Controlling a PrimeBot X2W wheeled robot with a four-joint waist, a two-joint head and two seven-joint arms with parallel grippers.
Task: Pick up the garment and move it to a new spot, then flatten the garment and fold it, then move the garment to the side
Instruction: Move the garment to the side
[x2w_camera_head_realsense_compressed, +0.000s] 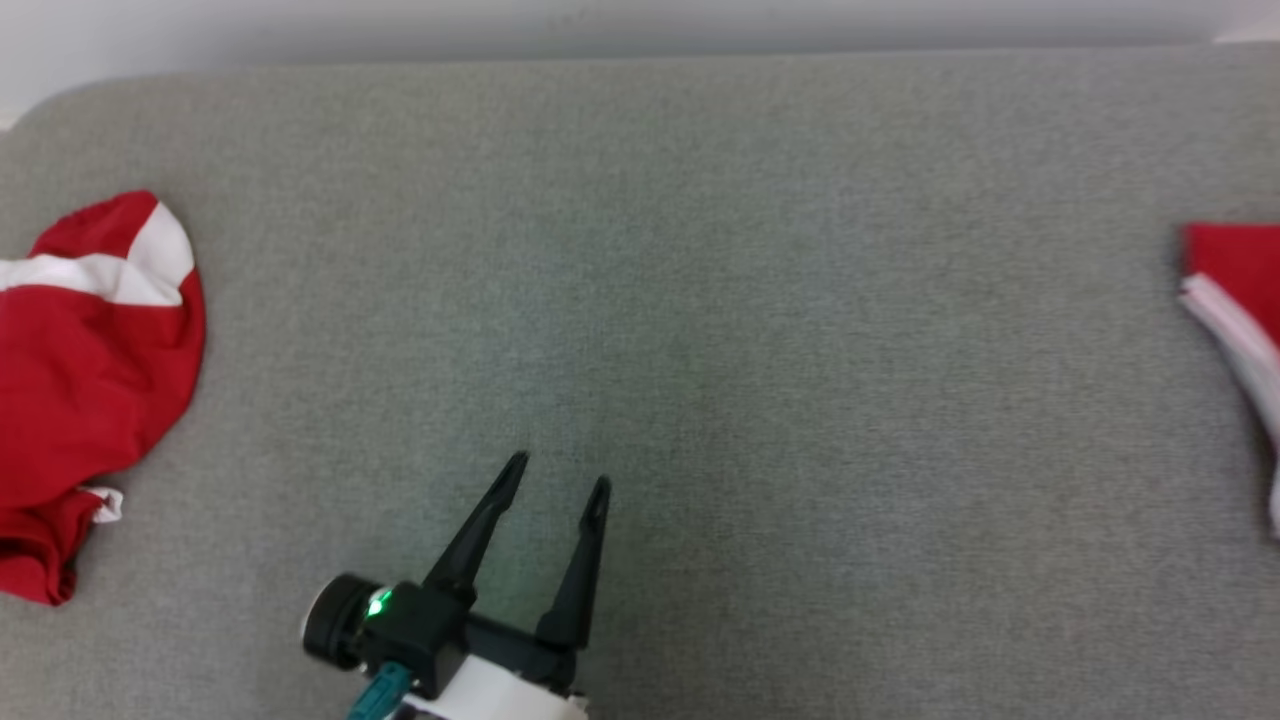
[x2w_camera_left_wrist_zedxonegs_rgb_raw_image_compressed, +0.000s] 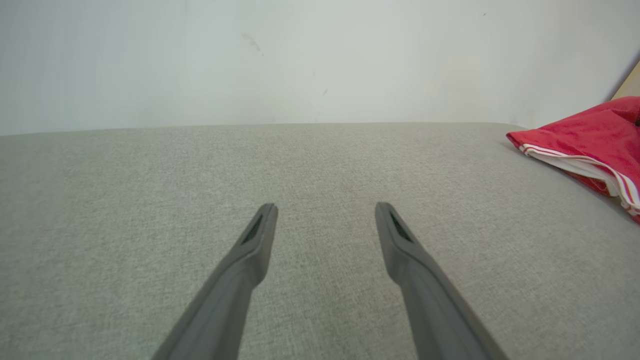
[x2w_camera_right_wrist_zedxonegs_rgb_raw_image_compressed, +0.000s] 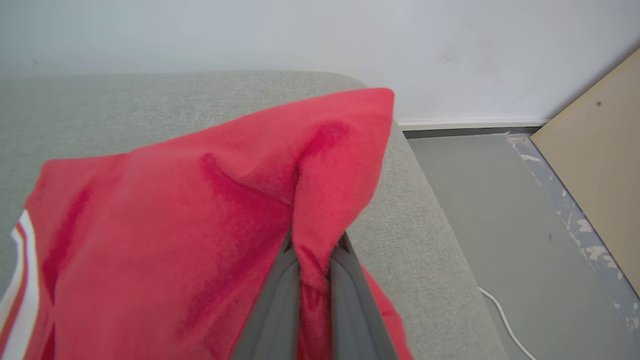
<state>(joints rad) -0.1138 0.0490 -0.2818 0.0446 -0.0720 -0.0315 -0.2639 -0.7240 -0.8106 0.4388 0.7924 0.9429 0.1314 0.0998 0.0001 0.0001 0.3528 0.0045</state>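
Note:
The garment (x2w_camera_right_wrist_zedxonegs_rgb_raw_image_compressed: 200, 225) is red with white stripes. It lies at the right edge of the grey padded table (x2w_camera_head_realsense_compressed: 700, 250), seen in the head view as red cloth (x2w_camera_head_realsense_compressed: 1235, 270) and in the left wrist view as a red heap (x2w_camera_left_wrist_zedxonegs_rgb_raw_image_compressed: 590, 135). My right gripper (x2w_camera_right_wrist_zedxonegs_rgb_raw_image_compressed: 312, 250) is shut on a raised fold of it, and the cloth covers the fingertips. My left gripper (x2w_camera_head_realsense_compressed: 557, 472) hovers over the bare table near the front, open and empty, its fingers (x2w_camera_left_wrist_zedxonegs_rgb_raw_image_compressed: 255, 245) spread wide.
Another red and white garment (x2w_camera_head_realsense_compressed: 90, 380) lies crumpled at the table's left edge. Past the table's right end are a grey floor (x2w_camera_right_wrist_zedxonegs_rgb_raw_image_compressed: 500, 210), a white cable (x2w_camera_right_wrist_zedxonegs_rgb_raw_image_compressed: 505, 320) and a leaning wooden board (x2w_camera_right_wrist_zedxonegs_rgb_raw_image_compressed: 600, 150). A pale wall stands behind.

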